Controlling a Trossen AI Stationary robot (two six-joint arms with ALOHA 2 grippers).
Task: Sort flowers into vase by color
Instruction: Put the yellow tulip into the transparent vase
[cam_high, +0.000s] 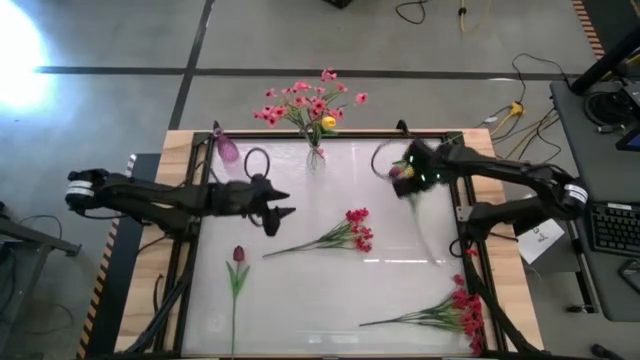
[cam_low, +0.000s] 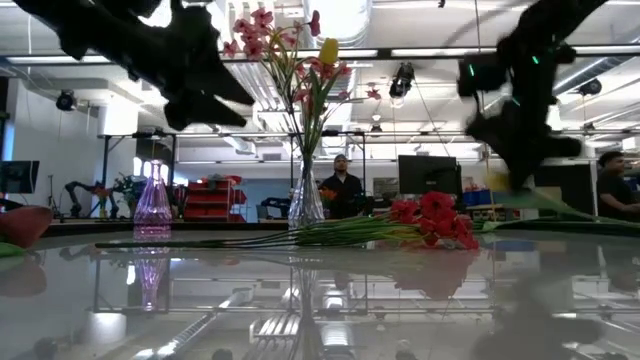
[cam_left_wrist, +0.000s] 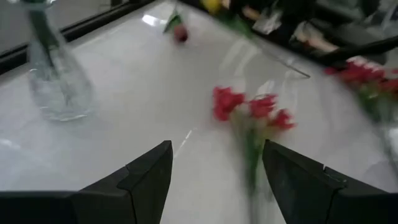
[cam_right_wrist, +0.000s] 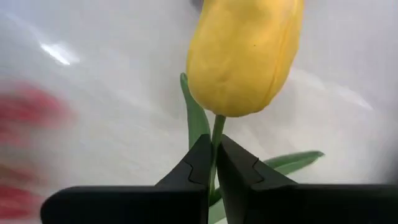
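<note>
My right gripper (cam_high: 404, 172) hovers over the table's far right part, shut on a yellow bud flower (cam_right_wrist: 244, 53). My left gripper (cam_high: 277, 207) is open above the table's left middle, and a red spray (cam_left_wrist: 252, 111) lies ahead of its fingers. That spray (cam_high: 347, 235) lies flat at the table's centre. A second red spray (cam_high: 455, 310) lies near the near right corner. A dark-red bud (cam_high: 238, 256) lies on the near left. A clear vase (cam_high: 315, 157) at the far edge holds pink blossoms and a yellow bud. A purple vase (cam_high: 228, 149) stands to the left of the clear vase. My right gripper (cam_right_wrist: 213, 152) pinches the yellow flower's thin green stem (cam_right_wrist: 217, 127) just below the bud, between the two fingertips, which lie across the stem. The bud stands clear beyond the fingers. The rest of the stem (cam_high: 430, 235) trails toward the near edge; whether its end touches the table, I cannot tell.
A dark raised frame (cam_high: 190, 190) borders the white table top. The clear vase (cam_low: 305, 195) and the purple vase (cam_low: 152, 205) stand along the far edge. People stand in the room behind the table. Bare surface lies between the two red sprays.
</note>
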